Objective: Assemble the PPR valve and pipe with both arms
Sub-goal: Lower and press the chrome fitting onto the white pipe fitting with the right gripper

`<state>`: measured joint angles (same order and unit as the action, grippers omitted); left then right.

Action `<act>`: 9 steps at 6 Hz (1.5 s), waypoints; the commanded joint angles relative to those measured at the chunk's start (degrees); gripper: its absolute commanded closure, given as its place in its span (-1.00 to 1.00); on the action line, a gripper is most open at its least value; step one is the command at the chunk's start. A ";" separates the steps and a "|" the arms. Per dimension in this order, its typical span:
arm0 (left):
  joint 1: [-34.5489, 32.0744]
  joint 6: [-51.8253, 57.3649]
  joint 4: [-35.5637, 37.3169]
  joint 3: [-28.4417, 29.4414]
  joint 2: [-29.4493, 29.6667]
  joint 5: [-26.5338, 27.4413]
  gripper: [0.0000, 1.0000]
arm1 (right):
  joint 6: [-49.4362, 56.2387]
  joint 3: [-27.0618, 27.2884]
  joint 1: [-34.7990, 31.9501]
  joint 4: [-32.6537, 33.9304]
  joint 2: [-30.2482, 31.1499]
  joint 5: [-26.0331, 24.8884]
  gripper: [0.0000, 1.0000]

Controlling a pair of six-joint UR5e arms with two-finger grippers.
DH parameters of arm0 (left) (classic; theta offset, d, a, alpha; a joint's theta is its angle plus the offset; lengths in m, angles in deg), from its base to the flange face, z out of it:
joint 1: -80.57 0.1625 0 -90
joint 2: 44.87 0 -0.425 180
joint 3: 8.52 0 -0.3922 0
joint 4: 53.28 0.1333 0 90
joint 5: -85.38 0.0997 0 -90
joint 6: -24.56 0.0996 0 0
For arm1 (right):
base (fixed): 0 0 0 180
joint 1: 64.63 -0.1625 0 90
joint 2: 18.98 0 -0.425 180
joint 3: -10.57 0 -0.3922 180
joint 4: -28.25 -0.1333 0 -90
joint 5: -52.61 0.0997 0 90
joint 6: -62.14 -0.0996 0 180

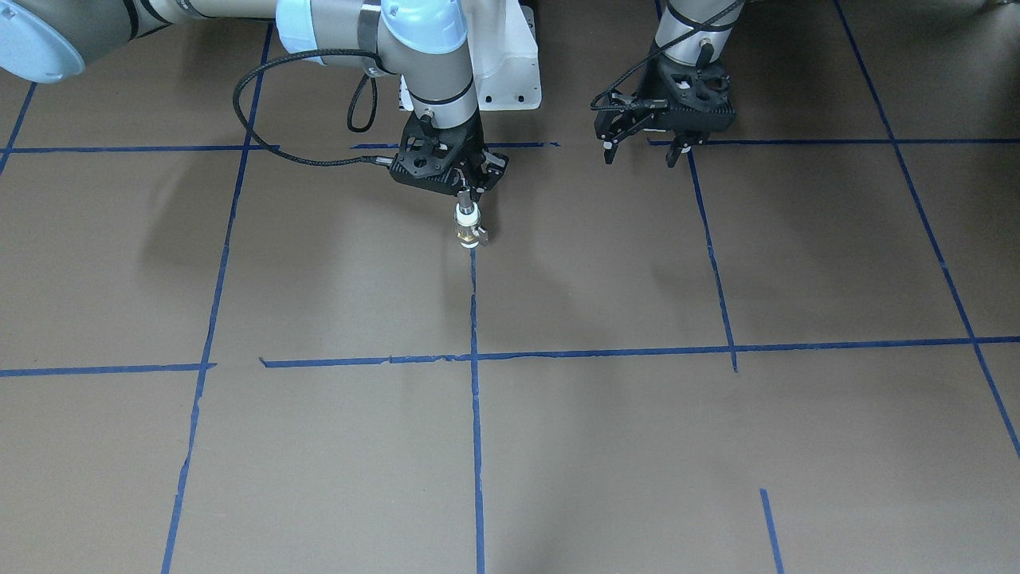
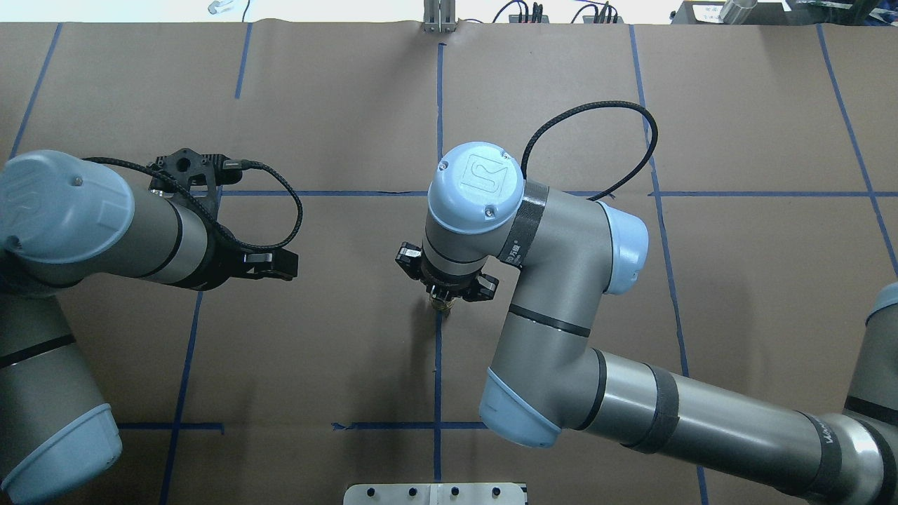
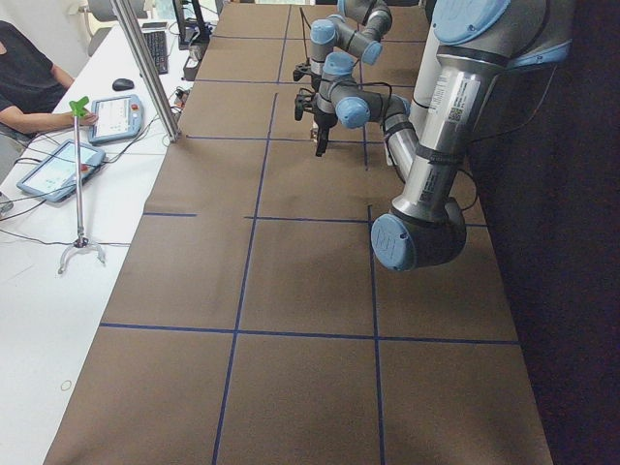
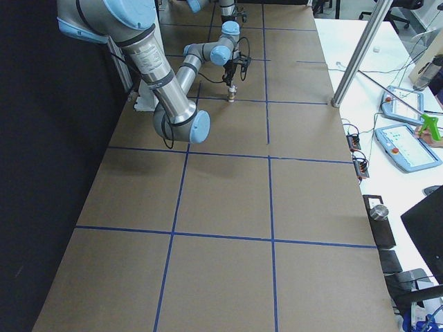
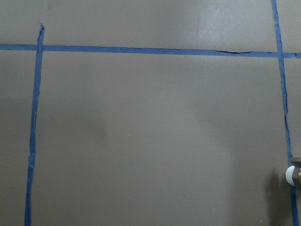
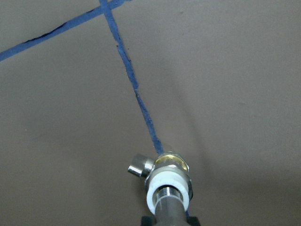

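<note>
The PPR valve stands upright on a blue tape line, with a brass middle, white ends and a small silver side handle. The silver pipe sits in the valve's top white end. My right gripper points straight down and is shut on the pipe. In the right wrist view the pipe enters the valve from below. The valve also shows under the right wrist in the overhead view. My left gripper hangs open and empty, well to the side. The valve's white end peeks in at the left wrist view's edge.
Brown paper with a grid of blue tape lines covers the table. The white robot pedestal stands just behind the right gripper. An operator sits at a side table with tablets, beyond the table's far edge.
</note>
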<state>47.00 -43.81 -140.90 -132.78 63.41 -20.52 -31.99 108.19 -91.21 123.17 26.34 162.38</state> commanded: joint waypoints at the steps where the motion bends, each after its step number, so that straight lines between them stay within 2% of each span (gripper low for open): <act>1: 0.00 -0.01 0.00 -0.10 0.00 0.00 -0.90 | 0.00 -0.15 0.13 0.00 0.04 0.09 0.08; 2: 0.00 -0.09 0.00 -0.19 0.00 0.00 -0.90 | 0.00 -0.15 0.13 0.00 -0.05 0.09 -0.11; 4: 0.00 -0.18 0.09 -0.98 -0.26 0.00 -0.90 | 0.09 -0.06 0.13 0.00 -0.14 0.18 -0.15; 5: -0.09 -0.27 0.09 -1.24 -0.44 0.00 -0.90 | 0.09 0.37 0.13 0.00 -0.23 0.18 -0.44; 6: -0.09 -0.18 0.09 -1.33 -0.53 0.00 -0.90 | 0.09 2.46 0.04 0.17 0.03 0.18 -0.99; 8: -2.53 4.70 0.26 -1.16 -1.58 -2.62 -0.90 | 0.61 15.51 -2.75 0.26 8.34 1.49 -1.00; 9: -5.59 10.39 0.26 -0.89 -3.59 -6.99 -0.93 | 1.05 20.28 -6.08 0.18 12.74 4.54 -1.00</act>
<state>43.94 -38.32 -140.68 -133.87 61.35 -24.00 -31.35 123.19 -94.51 123.41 34.75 164.60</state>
